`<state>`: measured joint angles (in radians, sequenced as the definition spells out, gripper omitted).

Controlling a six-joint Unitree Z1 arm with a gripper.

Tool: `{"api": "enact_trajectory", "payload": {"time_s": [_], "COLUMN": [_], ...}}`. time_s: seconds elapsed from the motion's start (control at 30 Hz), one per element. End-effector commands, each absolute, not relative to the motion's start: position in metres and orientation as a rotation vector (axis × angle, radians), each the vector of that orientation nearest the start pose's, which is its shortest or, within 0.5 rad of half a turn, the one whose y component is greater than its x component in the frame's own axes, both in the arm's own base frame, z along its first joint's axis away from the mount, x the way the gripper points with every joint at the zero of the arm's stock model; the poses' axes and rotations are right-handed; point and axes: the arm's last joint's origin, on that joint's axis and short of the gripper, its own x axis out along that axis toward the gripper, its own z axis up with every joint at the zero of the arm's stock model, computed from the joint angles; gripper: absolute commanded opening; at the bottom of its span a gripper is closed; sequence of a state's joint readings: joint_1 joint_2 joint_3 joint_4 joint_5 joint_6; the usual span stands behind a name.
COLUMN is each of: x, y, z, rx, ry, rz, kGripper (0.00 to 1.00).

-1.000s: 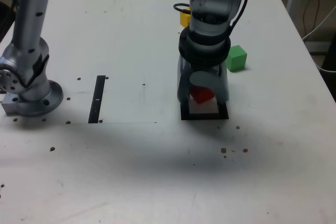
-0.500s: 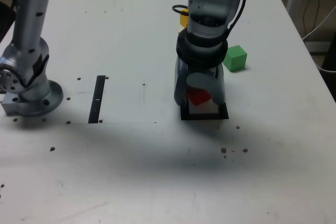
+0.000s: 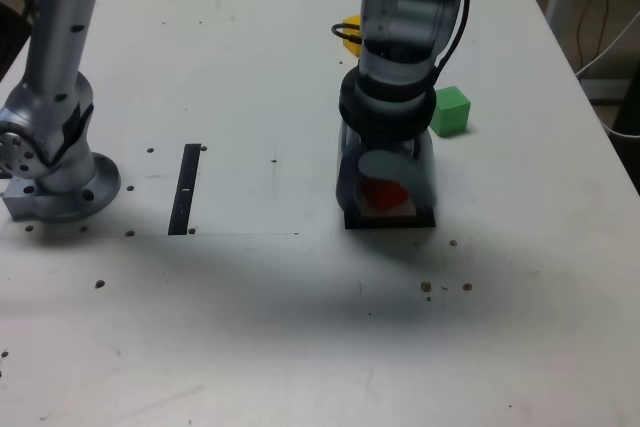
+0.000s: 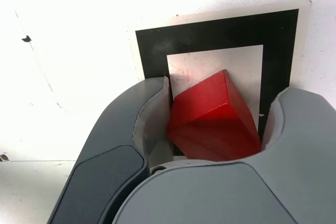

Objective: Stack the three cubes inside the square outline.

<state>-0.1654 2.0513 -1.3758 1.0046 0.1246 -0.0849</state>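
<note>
The red cube (image 3: 382,192) rests, turned at an angle, on the pale centre of the square outline (image 3: 390,220). My gripper (image 3: 385,202) stands straight down over it. In the wrist view the red cube (image 4: 215,119) fills the space between the jaws of my gripper (image 4: 220,95), over the pale centre of the square outline (image 4: 210,30). Both jaws lie right against its sides, and I cannot see whether they still press on it. The green cube (image 3: 449,110) sits on the table behind the square, toward the exterior view's right. The yellow cube (image 3: 351,26) peeks out behind my arm.
A narrow black strip (image 3: 186,187) lies on the table toward the exterior view's left. The arm's metal base (image 3: 55,182) stands at the left edge. A black cable loop (image 3: 345,35) lies by the yellow cube. Small dark specks dot the white table (image 3: 300,327).
My gripper has sunk a little, bringing the red cube down onto the square's centre. The green and yellow cubes have not moved.
</note>
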Motion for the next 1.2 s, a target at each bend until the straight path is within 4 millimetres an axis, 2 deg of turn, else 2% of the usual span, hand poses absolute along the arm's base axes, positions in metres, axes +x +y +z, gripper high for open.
{"api": "enact_trajectory", "payload": {"time_s": [0.0, 0.2, 0.43, 0.93, 1.17], "x": [0.351, 0.349, 0.343, 0.305, 0.308], "y": [-0.052, -0.052, -0.05, -0.043, -0.031], "z": [0.199, 0.199, 0.214, 0.283, 0.309], "rx": [0.177, 0.178, 0.182, 0.202, 0.279], "ry": [1.662, 1.665, 1.663, 1.65, 1.62], "rz": [0.037, 0.038, 0.044, 0.05, -0.008], "kGripper": [0.84, 0.93, 0.99, 0.99, 0.99]}}
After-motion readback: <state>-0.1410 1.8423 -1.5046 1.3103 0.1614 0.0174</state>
